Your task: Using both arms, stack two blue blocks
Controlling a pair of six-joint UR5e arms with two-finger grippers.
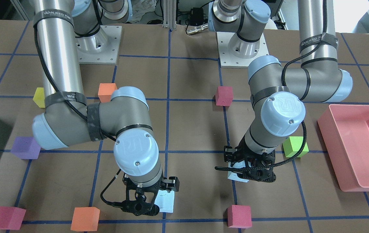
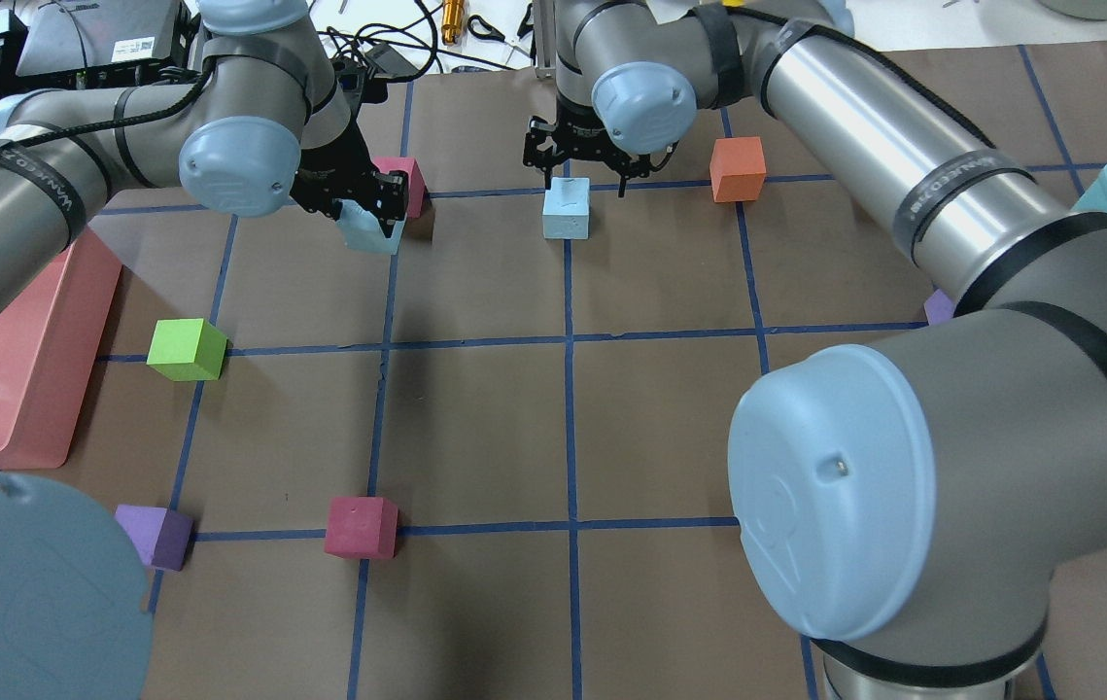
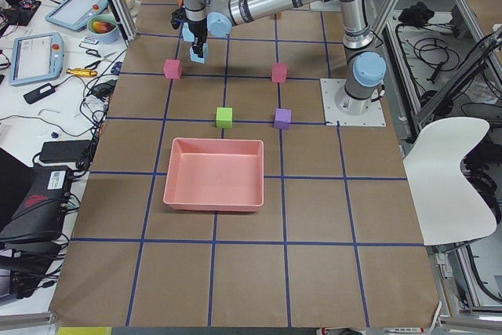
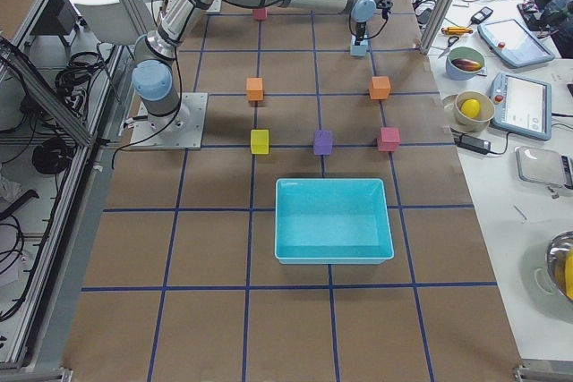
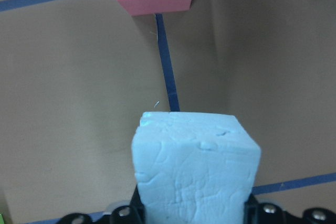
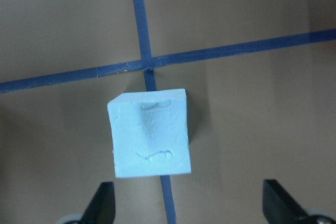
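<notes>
Left tool [image 2: 368, 216] is clamped on one blue block [image 2: 370, 238]. Right tool [image 2: 584, 173] stands apart over second blue block [image 2: 566, 211] on counter [image 2: 475, 428].

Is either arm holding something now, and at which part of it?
The left gripper holds one blue block, its jaws pressing two opposite side faces. The right gripper is open above the other blue block, holding nothing.

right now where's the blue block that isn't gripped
Overhead view: the free blue block sits on a tape line, under the open right gripper, an orange cube to its right.
</notes>
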